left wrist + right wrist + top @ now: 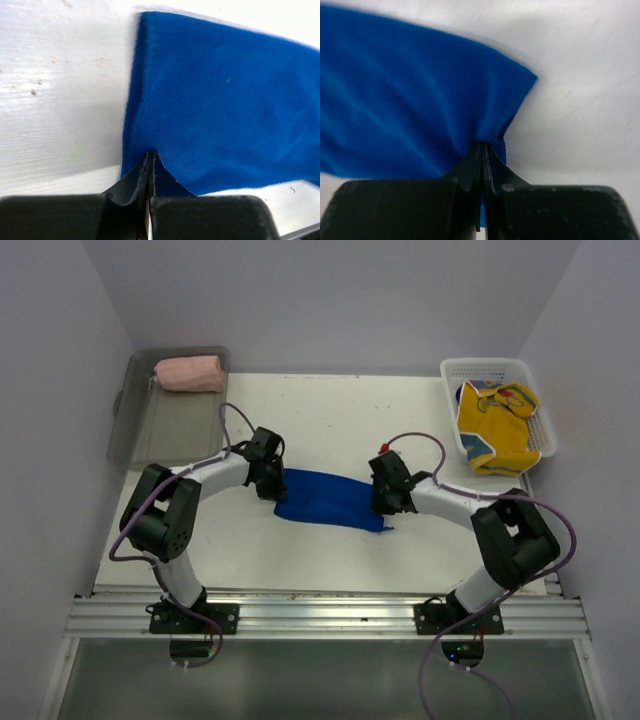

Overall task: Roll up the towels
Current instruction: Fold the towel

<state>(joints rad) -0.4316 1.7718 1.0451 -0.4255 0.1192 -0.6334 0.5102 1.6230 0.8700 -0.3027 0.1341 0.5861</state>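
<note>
- Top view: nearest is the metal rail [320, 618] that my bases bolt to, along the near edge of the counter [320, 410]. The blue towel [330, 502] lies flat as a long strip mid-counter, somewhat toward the near edge, with one of my arms at each end.
- Same view: the pink towel [190, 373] sits rolled in the grey tray [150, 440] at the far-left corner. The yellow towel [497, 425] lies crumpled in the white basket [455, 370] at the far-right corner.
- Left wrist: my left jaws are closed, pinching the left end of the blue towel at its edge. The cloth puckers up into the tips.
- Right wrist: my right jaws are closed on the hemmed right end, close to a corner.
- I judge this to be the straightening of the blue towel before its roll. Both ends should stay down on the counter, level and lightly taut, or the roll will skew. These pinches are shallow and could slip.
- The counter is white, matt and lightly scuffed. Pale walls close it in on three sides, so wide swings look unwise.
</note>
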